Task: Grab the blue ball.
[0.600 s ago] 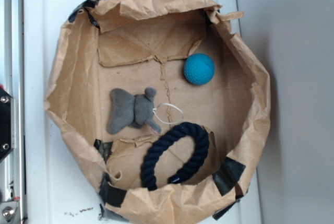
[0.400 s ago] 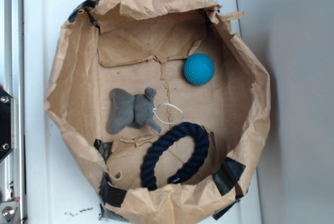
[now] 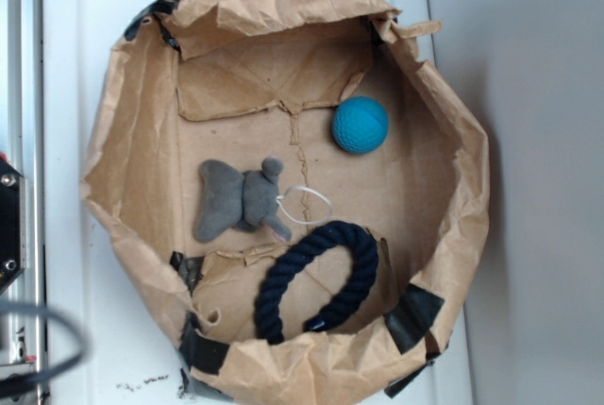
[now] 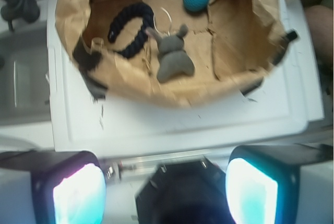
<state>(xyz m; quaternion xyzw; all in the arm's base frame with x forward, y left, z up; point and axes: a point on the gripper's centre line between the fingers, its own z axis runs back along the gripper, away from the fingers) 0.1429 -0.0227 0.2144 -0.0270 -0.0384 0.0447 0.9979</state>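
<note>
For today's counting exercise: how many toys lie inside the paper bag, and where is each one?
3. The blue ball lies near the bag's far right wall, the grey plush toy at centre-left, the navy rope ring at the near edge. None seems hidden.

Turquoise blue ball [image 3: 360, 125] rests on brown paper.

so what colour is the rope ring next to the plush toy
Dark navy blue, a twisted rope ring lying just below the grey plush toy. The exterior view shows it best.
</note>
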